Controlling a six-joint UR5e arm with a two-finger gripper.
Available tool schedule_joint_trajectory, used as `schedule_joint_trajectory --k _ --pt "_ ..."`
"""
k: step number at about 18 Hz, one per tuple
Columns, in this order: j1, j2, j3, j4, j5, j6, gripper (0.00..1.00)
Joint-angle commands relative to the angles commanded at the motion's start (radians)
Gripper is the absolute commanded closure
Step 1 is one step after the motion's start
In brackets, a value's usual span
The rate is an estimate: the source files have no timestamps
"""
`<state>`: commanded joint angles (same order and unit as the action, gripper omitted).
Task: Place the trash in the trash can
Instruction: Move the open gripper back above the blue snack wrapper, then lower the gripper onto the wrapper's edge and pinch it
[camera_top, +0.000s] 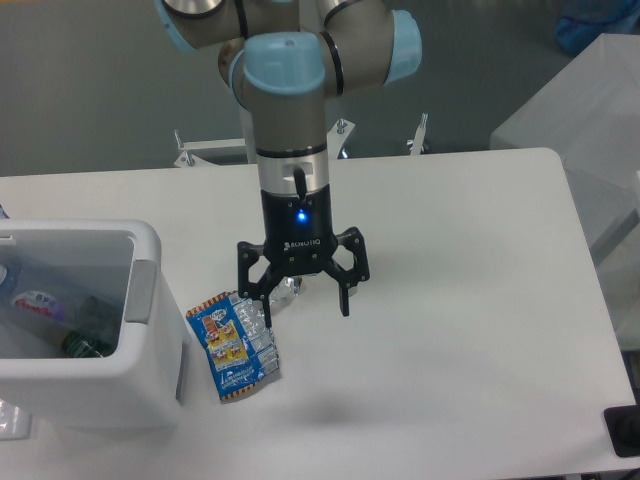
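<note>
Now: gripper (303, 301) spread wide open, gripping nothing, poised over the white table (450, 300) near its middle, just right of the blue snack wrapper (234, 344). Wrapper flat on the table toward the front-left, silver foil edge up toward the left finger; crumpled foil tip partly hidden behind that finger. Clear plastic bottle (35, 305) lying inside the white trash can (140, 340), at the table's left edge. Dark item beside the bottle inside the can, not identifiable.

trash can (150, 300): left side cut off | bottle (35, 300): partly hidden inside
</note>
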<state>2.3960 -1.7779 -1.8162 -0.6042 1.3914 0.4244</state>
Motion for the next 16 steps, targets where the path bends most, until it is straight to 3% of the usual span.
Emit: schedule_joint_trajectory --k 5,9,13,16 --pt "0.008 0.009 -0.064 -0.104 0.012 0.29 0.0" --pt "-0.001 0.009 -0.084 -0.091 0.037 0.292 0.0" --pt "-0.003 0.002 -0.106 -0.051 0.044 0.191 0.0" --pt "-0.005 0.008 -0.158 -0.052 0.081 0.293 0.0"
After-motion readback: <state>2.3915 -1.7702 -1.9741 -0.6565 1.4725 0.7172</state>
